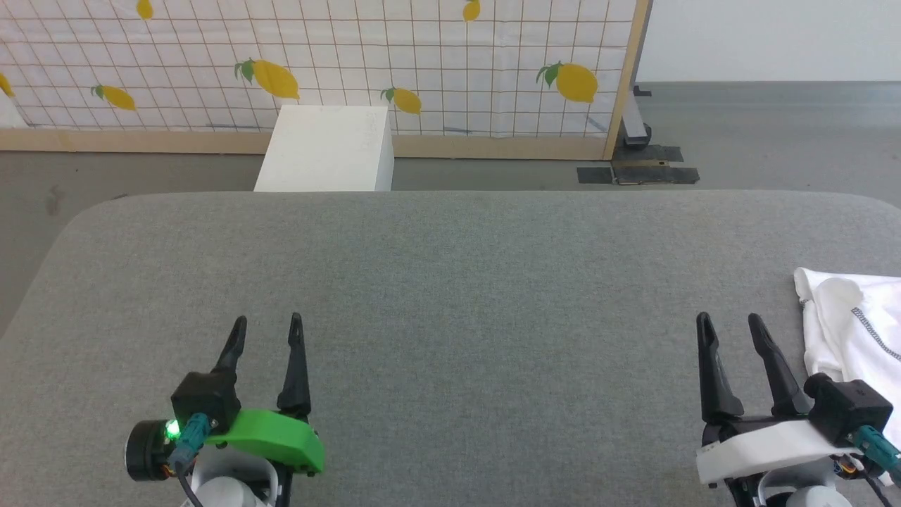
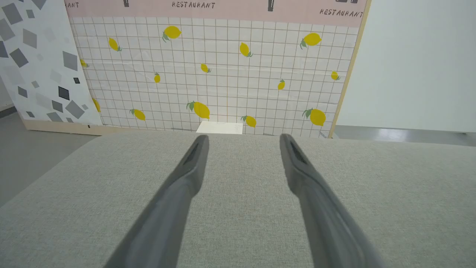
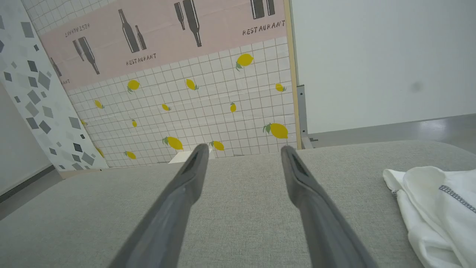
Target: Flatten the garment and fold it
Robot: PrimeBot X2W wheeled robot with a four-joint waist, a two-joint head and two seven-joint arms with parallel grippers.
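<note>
White garment [image 1: 855, 338], crumpled in a heap and showing a grey zigzag seam, sits at the far right of the grey bench [image 1: 450, 282], just beside the right claw [image 1: 728, 318]. That claw and the left claw [image 1: 268, 320] are both spread wide, holding nothing.

Your garment [image 1: 848, 327] lies on the table's [image 1: 450, 296] right edge, just right of the right gripper [image 1: 729, 322]. Behind the table, a box [image 1: 325, 149] sits before the panel [image 1: 352, 49].

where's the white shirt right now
The white shirt lies bunched on the grey padded surface at the far right edge of the head view. It is just right of the open right gripper, clear of its fingers.
</note>
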